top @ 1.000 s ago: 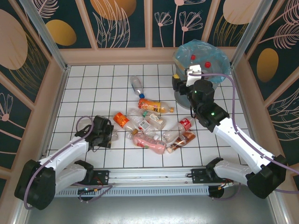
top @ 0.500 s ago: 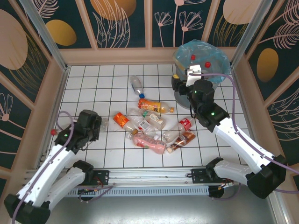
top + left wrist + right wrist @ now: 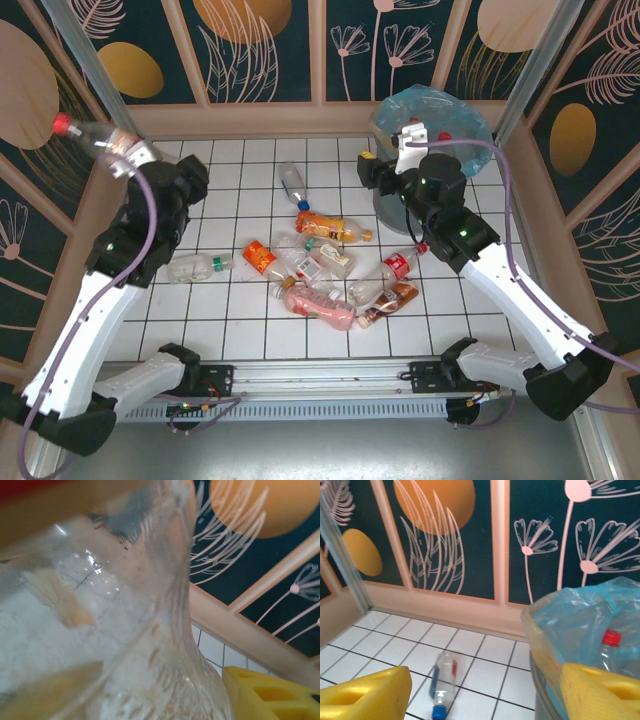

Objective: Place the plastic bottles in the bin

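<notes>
Up at the far-left corner, the left gripper is clamped on a red-capped bottle, held high off the table; over on the right, the right gripper hangs just beside the bin, fingers wide apart, nothing in them; red-capped bottles sit inside the bin; the other bottles are piled mid-table, plus a blue-capped one further back and a clear one off left.

white tiled floor, dark teal floral wall panels, pale wood trim
</notes>
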Action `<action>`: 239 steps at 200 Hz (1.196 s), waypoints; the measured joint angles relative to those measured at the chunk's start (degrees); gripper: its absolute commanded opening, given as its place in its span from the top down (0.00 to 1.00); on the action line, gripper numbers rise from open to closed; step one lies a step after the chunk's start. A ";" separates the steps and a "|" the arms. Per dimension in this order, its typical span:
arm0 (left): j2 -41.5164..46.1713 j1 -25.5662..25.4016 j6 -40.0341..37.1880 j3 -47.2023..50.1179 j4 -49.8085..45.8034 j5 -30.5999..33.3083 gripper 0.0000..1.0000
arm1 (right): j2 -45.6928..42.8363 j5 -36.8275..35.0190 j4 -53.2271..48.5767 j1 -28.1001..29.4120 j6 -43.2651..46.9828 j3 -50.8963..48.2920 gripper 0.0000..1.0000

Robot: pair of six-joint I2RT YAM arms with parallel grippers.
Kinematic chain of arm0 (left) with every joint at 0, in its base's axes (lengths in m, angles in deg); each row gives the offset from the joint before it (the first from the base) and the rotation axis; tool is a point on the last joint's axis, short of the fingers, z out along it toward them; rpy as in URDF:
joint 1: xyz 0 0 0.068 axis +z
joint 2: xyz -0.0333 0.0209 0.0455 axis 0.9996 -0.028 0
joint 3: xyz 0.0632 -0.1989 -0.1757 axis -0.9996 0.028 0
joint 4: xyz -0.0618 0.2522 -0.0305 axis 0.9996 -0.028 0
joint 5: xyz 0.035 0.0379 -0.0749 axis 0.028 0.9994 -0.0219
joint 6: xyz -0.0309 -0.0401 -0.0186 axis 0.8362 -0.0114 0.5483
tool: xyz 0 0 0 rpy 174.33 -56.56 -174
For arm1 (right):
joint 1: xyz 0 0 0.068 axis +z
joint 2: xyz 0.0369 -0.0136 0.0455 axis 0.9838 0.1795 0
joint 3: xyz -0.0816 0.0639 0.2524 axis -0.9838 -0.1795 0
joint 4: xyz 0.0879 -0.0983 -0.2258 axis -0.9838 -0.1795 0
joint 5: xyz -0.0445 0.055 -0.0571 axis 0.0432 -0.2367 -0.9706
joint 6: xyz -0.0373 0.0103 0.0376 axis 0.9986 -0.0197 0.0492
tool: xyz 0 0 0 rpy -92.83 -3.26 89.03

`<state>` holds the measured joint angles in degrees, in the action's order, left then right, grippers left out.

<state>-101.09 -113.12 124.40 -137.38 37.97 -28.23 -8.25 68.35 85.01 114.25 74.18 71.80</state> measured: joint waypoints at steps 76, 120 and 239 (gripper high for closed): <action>-12.41 -16.15 -28.83 0.57 10.45 1.60 0.61 | -0.04 12.52 -3.69 0.00 -3.26 6.32 0.28; -13.79 -24.20 -41.11 5.55 13.11 1.05 0.61 | -0.26 17.53 -1.75 0.00 -5.51 6.43 0.37; -16.15 -28.76 -47.12 8.24 16.37 -3.02 0.62 | 13.03 32.00 -7.26 -0.55 -14.14 24.35 0.40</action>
<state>-117.24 -141.89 77.28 -129.14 54.34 -31.24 4.78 100.34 77.75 113.70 60.03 96.15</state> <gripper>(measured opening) 0.558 0.598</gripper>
